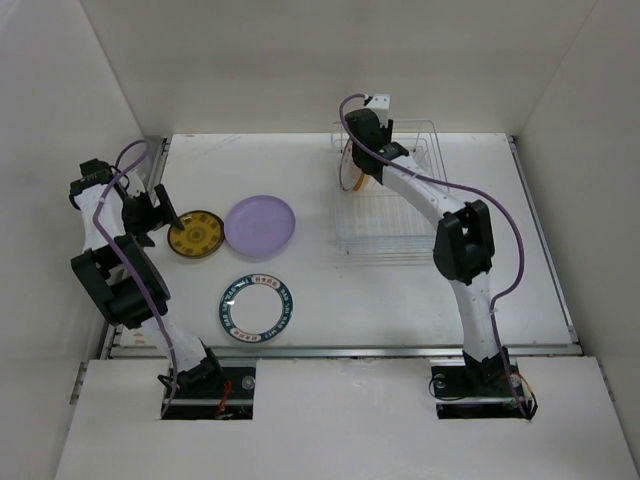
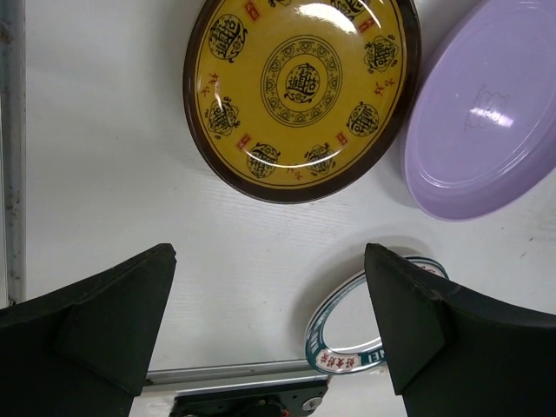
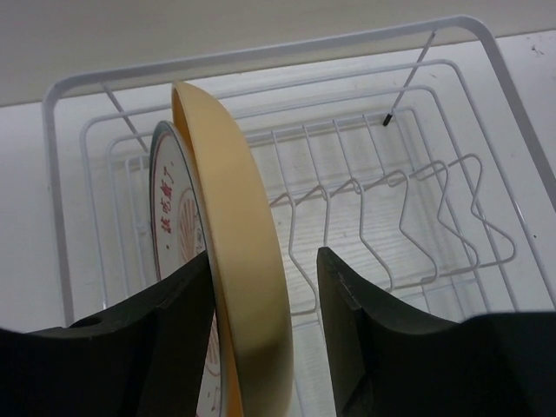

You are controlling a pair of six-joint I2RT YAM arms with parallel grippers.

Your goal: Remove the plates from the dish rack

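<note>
Lying left of the white wire dish rack [image 3: 261, 56]: yellow-and-brown patterned plate [image 1: 196, 234], round lavender plate [image 1: 260, 224], teal-rimmed white plate [image 1: 257, 307]. Two stand inside; right gripper [image 3: 262, 261] loosely straddles the pale orange plate [image 3: 239, 217], left gripper [image 2: 269, 252] gapes empty.

Two plates stand on edge close together in the dish rack [image 1: 385, 228], the pale orange plate [image 3: 234, 261] just beside a white plate [image 3: 174, 217], with barely a gap between; the wire dividers [image 3: 382, 226] beside them are bare. On the table [image 1: 400, 300], yellow plate [image 1: 196, 234], lavender plate [image 1: 260, 223] and teal-rimmed plate [image 1: 256, 307] fill the left half; the near right corner is open
</note>
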